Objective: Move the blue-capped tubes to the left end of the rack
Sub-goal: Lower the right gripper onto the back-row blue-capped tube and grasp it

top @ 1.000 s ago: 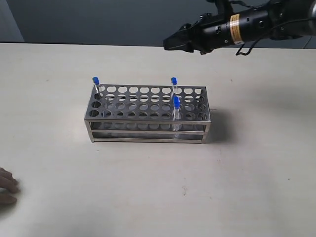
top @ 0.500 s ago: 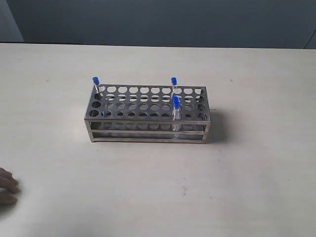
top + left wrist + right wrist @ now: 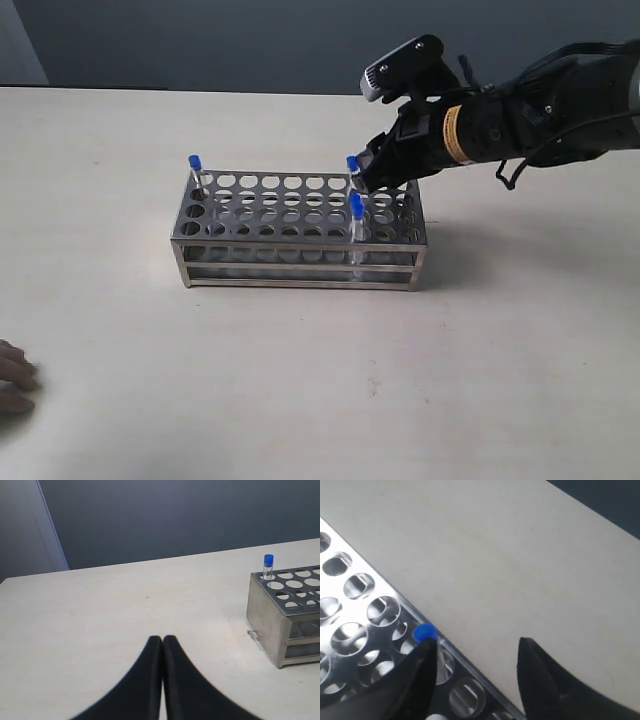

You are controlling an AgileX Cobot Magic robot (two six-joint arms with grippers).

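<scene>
Beige table (image 3: 300, 380), hand (image 3: 12, 378) at edge, right claw (image 3: 476, 649) spread beside blue-capped tube (image 3: 424, 633), left claw (image 3: 163, 640) closed

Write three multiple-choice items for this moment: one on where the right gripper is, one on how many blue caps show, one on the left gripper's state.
1. Where along the rack is the right gripper?
A. At its left end.
B. At the far-row tube, right of its middle.
C. Off it, resting on the table.

2. How many blue-capped tubes show in the exterior view?
A. Two.
B. Three.
C. Five.

3. How is the left gripper?
A. Open wide.
B. Shut on a tube.
C. Shut, holding nothing.

Answers:
1 B: in the right wrist view, one finger sits right beside that tube's blue cap.
2 B: the left-end tube, the far-row tube and the front-row tube are the three that show.
3 C: its fingers meet with nothing between them.
</scene>
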